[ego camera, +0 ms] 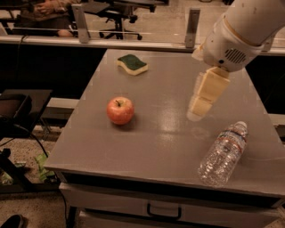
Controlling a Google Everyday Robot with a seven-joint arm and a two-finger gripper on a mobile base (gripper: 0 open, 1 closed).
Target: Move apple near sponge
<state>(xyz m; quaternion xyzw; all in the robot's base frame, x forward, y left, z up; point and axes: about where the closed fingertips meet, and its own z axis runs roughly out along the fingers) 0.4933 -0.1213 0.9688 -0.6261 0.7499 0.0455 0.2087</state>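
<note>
Plainly, the grey worktop (164, 142) has a dull sheen, with a soft glare near its middle. The apple (120, 110) sits upright, stem up, toward the left edge, about midway between front and back. The sponge (132, 64) lies green side up near the back left corner, well apart from the apple. A clear water bottle (222, 153) lies on its side near the front right corner, cap pointing toward the back. The gripper (199, 107) hangs from the white arm (242, 31) above the right half of the worktop, between the apple and the bottle and apart from both; it has hold of nothing, and how wide it stands does not show. Under the front edge runs a drawer with a handle (164, 211). Beyond the back edge stand a railing post (81, 22), an office chair (122, 13) and a seated person (44, 11)
</note>
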